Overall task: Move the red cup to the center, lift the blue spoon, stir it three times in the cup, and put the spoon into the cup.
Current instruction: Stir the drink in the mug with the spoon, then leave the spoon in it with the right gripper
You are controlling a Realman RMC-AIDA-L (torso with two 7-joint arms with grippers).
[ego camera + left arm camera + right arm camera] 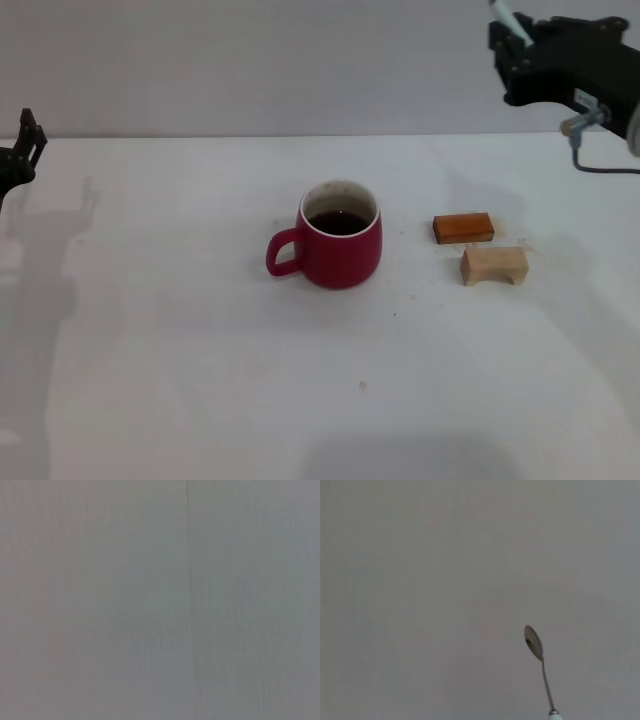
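The red cup (pixel 340 246) stands upright at the middle of the white tabletop (pixel 200 380), handle toward frame left, dark liquid inside. At the upper right of the head view the right claw (pixel 530 45) is raised high and closed on the blue spoon (pixel 508 20), whose pale handle pokes out; the right wrist view shows its metal bowl (pixel 533 642) against the wall. Right of the cup lie an orange-brown block (pixel 463 228) and a tan wooden block (pixel 493 265). The left claw (pixel 22 145) sits at the left edge; whether it is open cannot be told.

Red cup (pixel 341 255): glossy ceramic, smooth. Blue spoon (pixel 540 666): polished metal bowl and stem. Tan block (pixel 493 265): bare matt wood; tabletop (pixel 180 350): matt.
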